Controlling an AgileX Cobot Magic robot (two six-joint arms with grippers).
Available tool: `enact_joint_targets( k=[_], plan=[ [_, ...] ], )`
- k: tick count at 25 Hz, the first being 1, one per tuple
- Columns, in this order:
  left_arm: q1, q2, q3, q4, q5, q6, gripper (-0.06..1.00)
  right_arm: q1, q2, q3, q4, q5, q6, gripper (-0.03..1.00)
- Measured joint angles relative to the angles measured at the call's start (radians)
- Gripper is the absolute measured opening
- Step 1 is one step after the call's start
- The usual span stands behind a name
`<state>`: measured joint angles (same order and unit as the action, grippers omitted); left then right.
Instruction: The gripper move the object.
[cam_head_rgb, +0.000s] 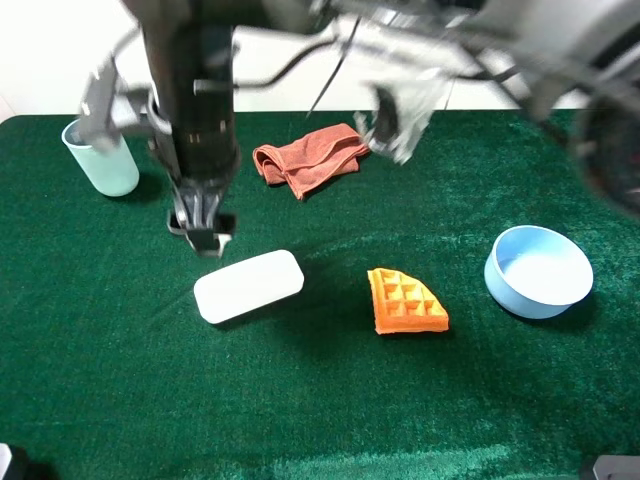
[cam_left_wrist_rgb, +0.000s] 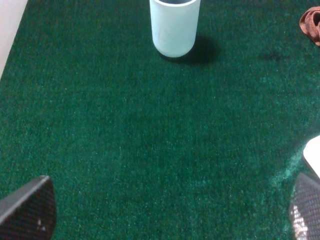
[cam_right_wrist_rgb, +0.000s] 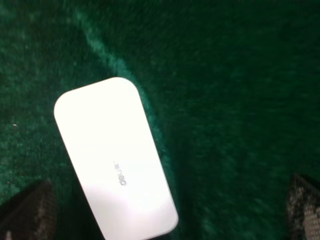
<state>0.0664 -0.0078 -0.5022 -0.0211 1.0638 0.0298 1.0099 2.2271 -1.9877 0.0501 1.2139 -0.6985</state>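
The right gripper points down under its upright arm, jaws part open, the object (cam_head_rgb: 248, 285) just beside them; the left gripper has its jaws wide open.

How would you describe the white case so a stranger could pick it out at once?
On the green tabletop, find the orange waffle wedge near the middle. Left of it in the high view is the white case, lying flat. It alone is plain white, smooth and a rounded rectangle.
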Motion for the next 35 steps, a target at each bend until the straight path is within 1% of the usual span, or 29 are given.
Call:
enact_joint_targets(
  k=[5,14,17,23,28,35],
  plan=[
    [0.000,0.000,0.000,0.000,0.000,0.000,0.93,-0.019,-0.107,0.000,0.004,0.005,0.034,0.69],
    [0.000,0.000,0.000,0.000,0.000,0.000,0.93,-0.065,-0.269,0.001,-0.003,0.008,0.156,0.69],
    [0.000,0.000,0.000,0.000,0.000,0.000,0.93,-0.066,-0.328,0.034,-0.015,0.008,0.169,0.69],
    [0.000,0.000,0.000,0.000,0.000,0.000,0.93,-0.091,-0.475,0.207,-0.024,0.008,0.181,0.69],
    [0.000,0.000,0.000,0.000,0.000,0.000,0.93,-0.115,-0.623,0.408,-0.027,0.009,0.203,0.69],
    [0.000,0.000,0.000,0.000,0.000,0.000,0.93,-0.120,-0.849,0.668,-0.027,0.009,0.244,0.69]
  ],
)
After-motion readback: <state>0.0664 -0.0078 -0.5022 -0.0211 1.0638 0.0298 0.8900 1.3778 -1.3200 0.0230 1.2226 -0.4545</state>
